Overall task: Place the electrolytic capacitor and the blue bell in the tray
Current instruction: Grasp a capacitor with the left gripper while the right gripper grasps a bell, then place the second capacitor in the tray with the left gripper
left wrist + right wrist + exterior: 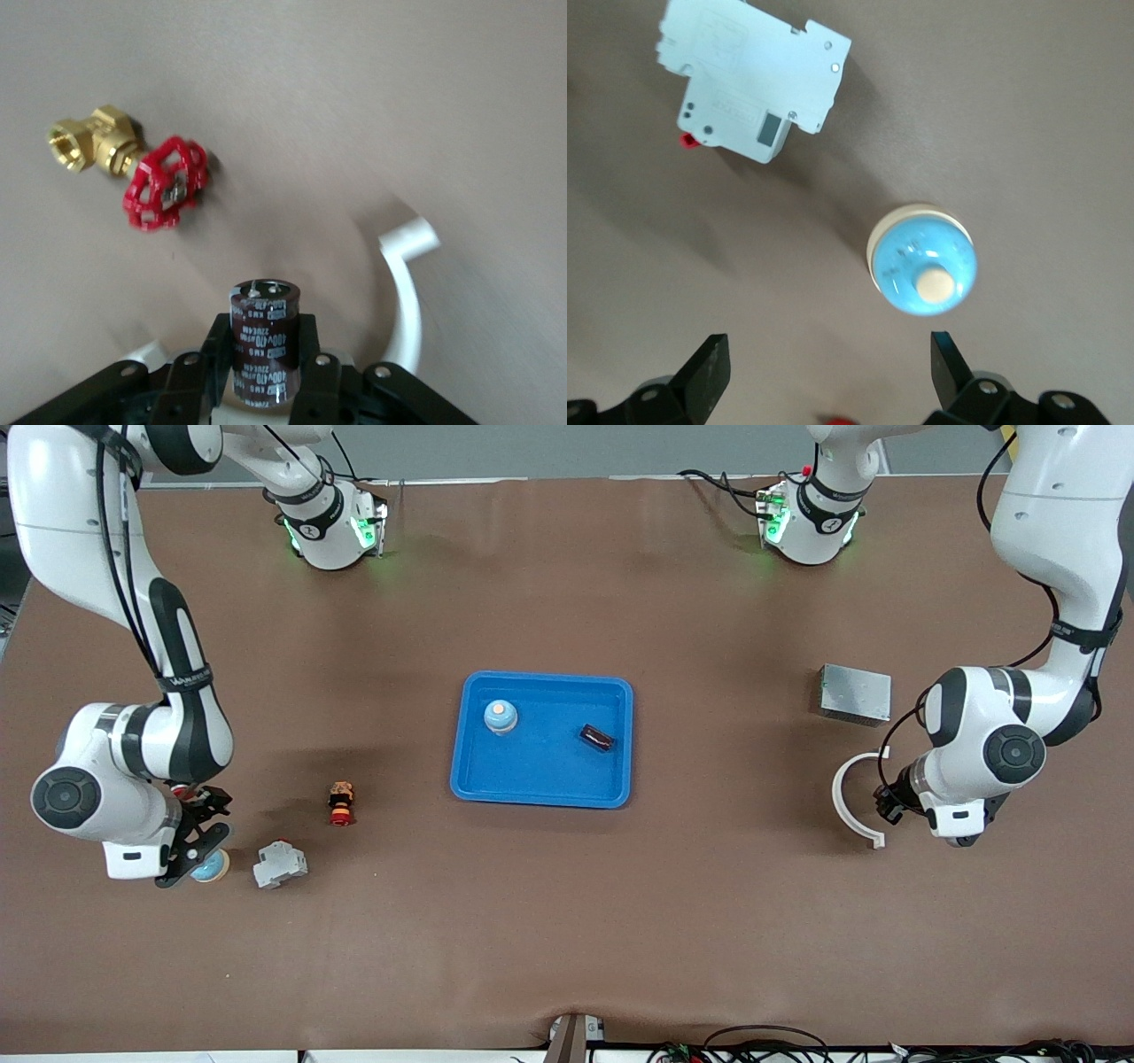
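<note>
Looking down from the front camera, the right arm folds low at its own end of the table, its right gripper (197,850) hanging just over a second blue bell (211,865) that sits on the brown table (567,921), beside a white circuit breaker (281,864) and near a red and yellow button (341,803). At the table's middle lies the blue tray (542,797), holding a first blue bell (500,716) with a pale knob and a dark first capacitor (597,737) lying on its side, the two well apart. The left arm bends down at its end, its left gripper (889,802) low within the curve of a white ring (852,797), with a grey metal box (854,693) farther from the camera. Moving to the left wrist view, the left gripper (263,354) is clamped on a second capacitor (264,323), an upright dark brown cylinder with white lettering and a black top; a brass valve (133,173) with a red handwheel lies near, and the white ring (403,292) curves beside the black fingers (307,341). Turning to the right wrist view, the right gripper (828,367) is spread wide and holds nothing; the second blue bell (923,259), a round blue dome with a cream rim and cream knob, sits upright ahead of its fingers (709,372), near the circuit breaker (749,84).
</note>
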